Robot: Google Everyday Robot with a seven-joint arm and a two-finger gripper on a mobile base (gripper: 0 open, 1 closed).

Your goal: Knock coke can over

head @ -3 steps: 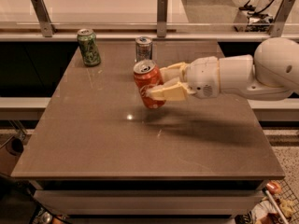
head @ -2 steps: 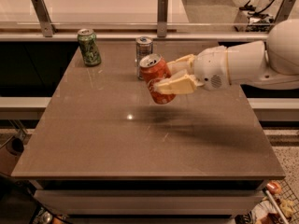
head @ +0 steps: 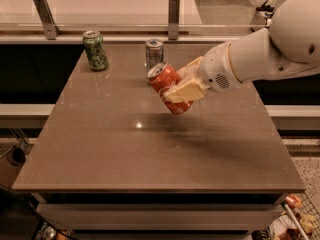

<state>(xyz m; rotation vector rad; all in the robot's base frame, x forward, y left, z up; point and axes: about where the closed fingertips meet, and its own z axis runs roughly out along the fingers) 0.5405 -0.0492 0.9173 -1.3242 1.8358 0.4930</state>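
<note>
While my gripper pinches the coke can across its middle, the can looks lifted off the table — long axis tilted, top pointing up-left away from the wrist — I'd lay it down that way.

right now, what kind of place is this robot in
Probably an office break area or test space: a brown table beside a pale counter with metal posts, holding a green can and a silver can. The gripper holds the coke can tilted over the table.
</note>
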